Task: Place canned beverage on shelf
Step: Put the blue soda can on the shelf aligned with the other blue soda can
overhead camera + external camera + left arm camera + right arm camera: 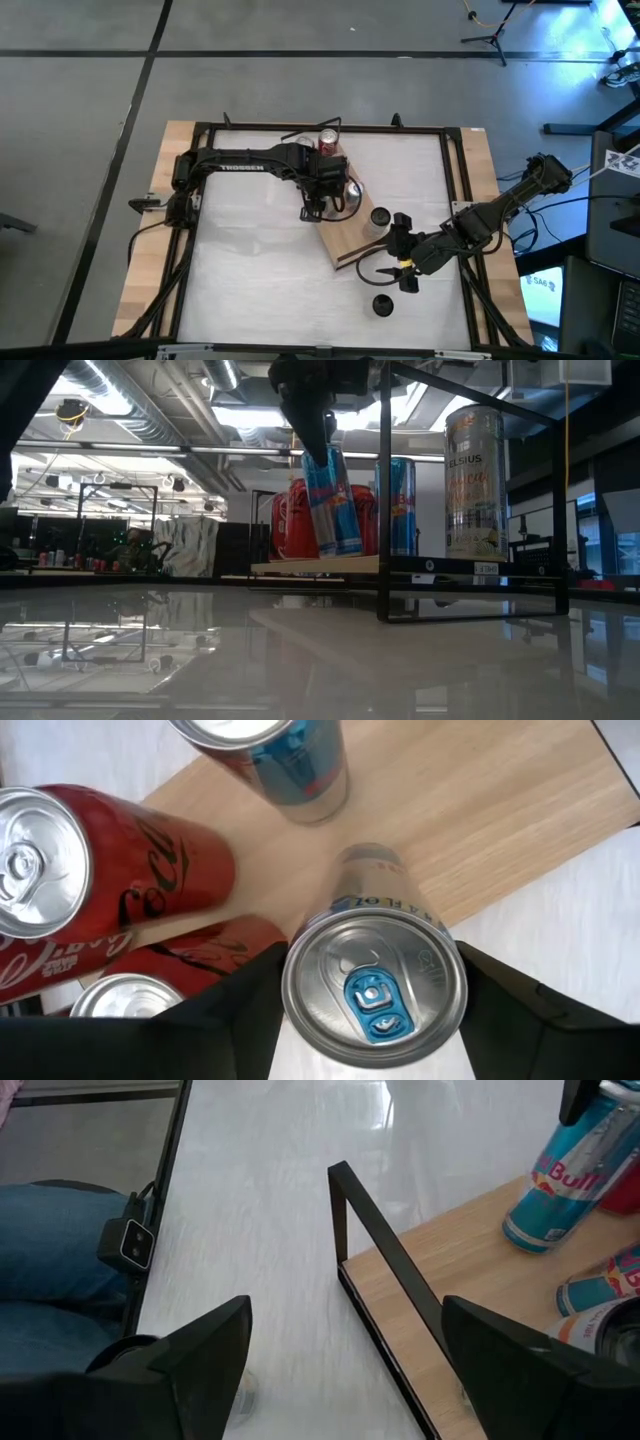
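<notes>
We see our left tool point(372, 1010) pinching one blue can point(372, 985), tilted just above the shelf point(500, 830). Three red cans point(110, 860) and one more blue can point(285, 760) stand on the shelf. Our right tool point(345, 1365) is spread wide near the shelf's black rail point(385, 1250), over the white surface point(260, 1210).

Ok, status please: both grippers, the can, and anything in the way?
Left gripper shut on blue can, tilted above shelf. Right gripper open, waiting past shelf's end. Red cans and another blue can crowd the board.
</notes>
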{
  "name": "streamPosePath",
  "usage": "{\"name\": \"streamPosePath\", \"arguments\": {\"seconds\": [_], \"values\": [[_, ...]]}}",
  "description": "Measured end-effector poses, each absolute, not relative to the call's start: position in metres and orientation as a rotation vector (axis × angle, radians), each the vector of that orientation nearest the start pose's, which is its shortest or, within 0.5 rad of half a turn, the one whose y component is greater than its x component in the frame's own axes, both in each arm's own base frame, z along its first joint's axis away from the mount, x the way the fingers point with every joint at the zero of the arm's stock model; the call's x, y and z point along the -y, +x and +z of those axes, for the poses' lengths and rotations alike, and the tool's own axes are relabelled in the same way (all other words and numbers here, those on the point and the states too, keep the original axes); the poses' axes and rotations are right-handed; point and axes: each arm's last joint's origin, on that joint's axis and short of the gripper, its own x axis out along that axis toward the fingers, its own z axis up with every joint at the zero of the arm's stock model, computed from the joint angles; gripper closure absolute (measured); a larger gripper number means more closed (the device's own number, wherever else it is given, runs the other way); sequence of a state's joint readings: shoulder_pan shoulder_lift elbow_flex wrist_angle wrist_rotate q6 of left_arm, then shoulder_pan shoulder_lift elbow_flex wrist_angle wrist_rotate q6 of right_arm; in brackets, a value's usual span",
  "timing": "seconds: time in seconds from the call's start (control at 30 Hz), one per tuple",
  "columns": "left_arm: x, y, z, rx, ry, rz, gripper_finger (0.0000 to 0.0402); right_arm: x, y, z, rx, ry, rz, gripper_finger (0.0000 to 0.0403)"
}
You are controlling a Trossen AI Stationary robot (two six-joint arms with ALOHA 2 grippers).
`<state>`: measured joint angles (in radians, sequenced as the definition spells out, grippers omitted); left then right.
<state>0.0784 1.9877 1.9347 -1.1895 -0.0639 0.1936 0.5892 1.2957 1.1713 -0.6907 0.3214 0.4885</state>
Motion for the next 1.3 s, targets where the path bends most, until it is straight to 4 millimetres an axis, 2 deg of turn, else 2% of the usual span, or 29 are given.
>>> {"name": "streamPosePath", "arguments": {"seconds": [0.23, 1.3], "values": [[-0.0348, 0.4045, 0.2999, -1.258, 0.184, 0.036, 0.0160, -0.1391, 0.2247, 0.3174, -0.769, 0.105, 0.067, 0.0081], [-0.0352, 0.4076, 0.2999, -1.232, 0.232, 0.013, 0.0159, -0.1391, 0.2247, 0.3173, -0.769, 0.104, 0.067, 0.0081]]}}
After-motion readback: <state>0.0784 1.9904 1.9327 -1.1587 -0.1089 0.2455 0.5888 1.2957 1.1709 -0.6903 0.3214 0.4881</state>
